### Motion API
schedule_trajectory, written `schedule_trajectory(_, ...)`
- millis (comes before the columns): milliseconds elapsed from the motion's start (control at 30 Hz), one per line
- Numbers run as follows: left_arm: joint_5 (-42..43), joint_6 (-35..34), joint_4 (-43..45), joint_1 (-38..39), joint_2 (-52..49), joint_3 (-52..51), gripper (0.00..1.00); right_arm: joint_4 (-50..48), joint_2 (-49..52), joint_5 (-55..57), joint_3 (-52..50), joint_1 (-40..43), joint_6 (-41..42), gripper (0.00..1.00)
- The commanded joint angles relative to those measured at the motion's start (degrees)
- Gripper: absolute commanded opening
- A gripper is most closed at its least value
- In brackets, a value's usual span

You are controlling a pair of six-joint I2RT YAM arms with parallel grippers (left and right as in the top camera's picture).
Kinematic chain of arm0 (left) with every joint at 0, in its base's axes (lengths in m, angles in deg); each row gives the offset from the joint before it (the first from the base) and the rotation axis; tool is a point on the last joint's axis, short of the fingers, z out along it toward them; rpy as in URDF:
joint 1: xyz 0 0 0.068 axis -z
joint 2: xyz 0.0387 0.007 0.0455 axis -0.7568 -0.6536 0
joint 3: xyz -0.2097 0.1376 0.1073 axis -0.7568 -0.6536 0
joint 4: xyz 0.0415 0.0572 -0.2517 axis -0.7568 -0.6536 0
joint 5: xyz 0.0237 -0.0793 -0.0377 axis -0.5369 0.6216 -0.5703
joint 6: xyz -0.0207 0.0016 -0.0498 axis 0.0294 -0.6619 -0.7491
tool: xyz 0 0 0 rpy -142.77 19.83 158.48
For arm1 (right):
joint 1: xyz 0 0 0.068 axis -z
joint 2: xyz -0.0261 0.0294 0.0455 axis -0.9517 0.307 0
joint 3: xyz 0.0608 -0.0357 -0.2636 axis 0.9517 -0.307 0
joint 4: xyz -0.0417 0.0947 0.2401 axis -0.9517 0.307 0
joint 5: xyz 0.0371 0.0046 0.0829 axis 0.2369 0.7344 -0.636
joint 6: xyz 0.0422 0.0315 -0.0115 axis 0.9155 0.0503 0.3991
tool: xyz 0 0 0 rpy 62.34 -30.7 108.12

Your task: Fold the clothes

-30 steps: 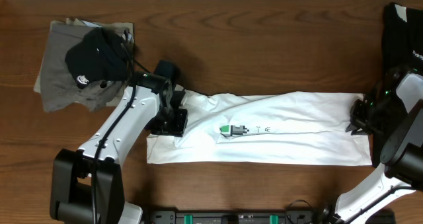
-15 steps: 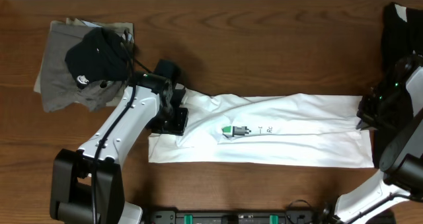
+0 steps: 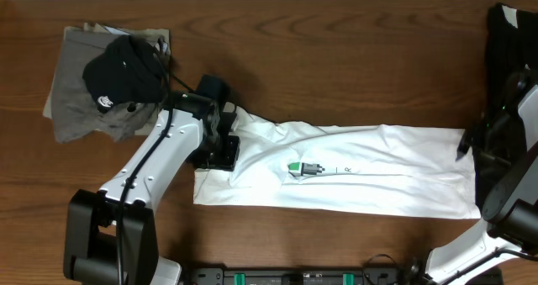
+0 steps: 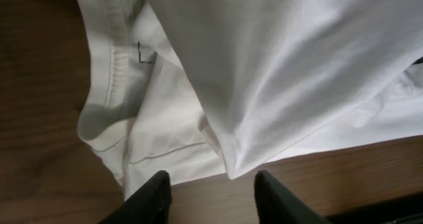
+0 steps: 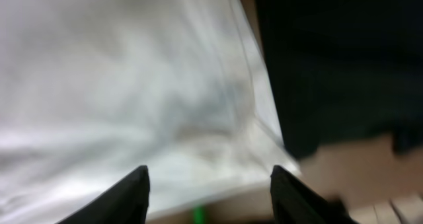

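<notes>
At the far left of the brown wooden table point(image 3: 336, 58) lies a grey-olive folded garment point(image 3: 71, 108) with a black cloth item point(image 3: 122, 66) on top. The left hand point(image 3: 220, 150) rests over the left end of the white short-sleeved T-shirt point(image 3: 361, 171), its fingers point(image 4: 158, 194) spread, nothing pinched. The shirt stretches as a long folded band across the table's middle, its small green print point(image 3: 296, 167) facing up. The right hand point(image 3: 465, 146) sits at the shirt's right end, spread wide. A black garment point(image 3: 504, 41) lies far right.
</notes>
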Motion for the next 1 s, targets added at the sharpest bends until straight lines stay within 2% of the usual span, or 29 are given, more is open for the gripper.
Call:
schedule_trajectory(0,0.3,-0.1,0.6,-0.2,1.1,1.2,0.46,-3.8,-1.1,-8.5,0.9,2.3,-2.6,0.59)
schedule_trajectory(100,0.3,-0.1,1.9,-0.2,1.1,1.2,0.47,-6.6,-1.0,-10.3,0.9,3.0,-2.8,0.53)
schedule_trajectory(233,1.0,-0.1,3.4,-0.2,1.1,1.6,0.46,-8.2,-0.1,-10.5,0.7,2.2,-3.1,0.24)
schedule_trajectory(267,1.7,-0.1,4.0,-0.2,1.1,1.9,0.45,-8.4,0.2,-10.5,0.3,1.9,-3.1,0.19)
schedule_trajectory(300,2.7,-0.1,4.9,-0.2,1.1,2.2,0.41,-8.8,0.5,-10.6,-0.2,1.6,-3.1,0.15)
schedule_trajectory(367,4.7,0.8,6.8,-0.2,1.1,2.5,0.24,-9.7,1.0,-10.7,-1.5,1.1,-1.9,0.09)
schedule_trajectory(433,5.4,1.9,8.8,-0.2,1.0,2.5,0.14,-11.5,1.3,-10.7,-3.4,0.7,0.2,0.06)
schedule_trajectory(467,5.4,2.7,9.6,-0.2,0.9,2.5,0.12,-12.4,1.5,-10.7,-4.5,0.5,1.5,0.04)
schedule_trajectory(700,4.8,6.7,12.3,-0.2,-1.2,2.5,0.11,-21.2,1.7,-10.7,-13.8,-0.9,8.0,0.01)
schedule_trajectory(833,4.8,6.9,13.5,-0.3,-2.6,2.5,0.17,-29.7,1.7,-10.8,-19.0,-2.6,11.2,0.01)
schedule_trajectory(900,4.0,6.9,14.3,-0.3,-3.2,2.5,0.26,-35.1,1.7,-12.8,-20.9,-3.7,11.6,0.01)
schedule_trajectory(967,1.8,6.9,14.8,-0.4,-4.0,2.5,0.28,-40.6,1.8,-15.1,-22.1,-4.9,12.2,0.01)
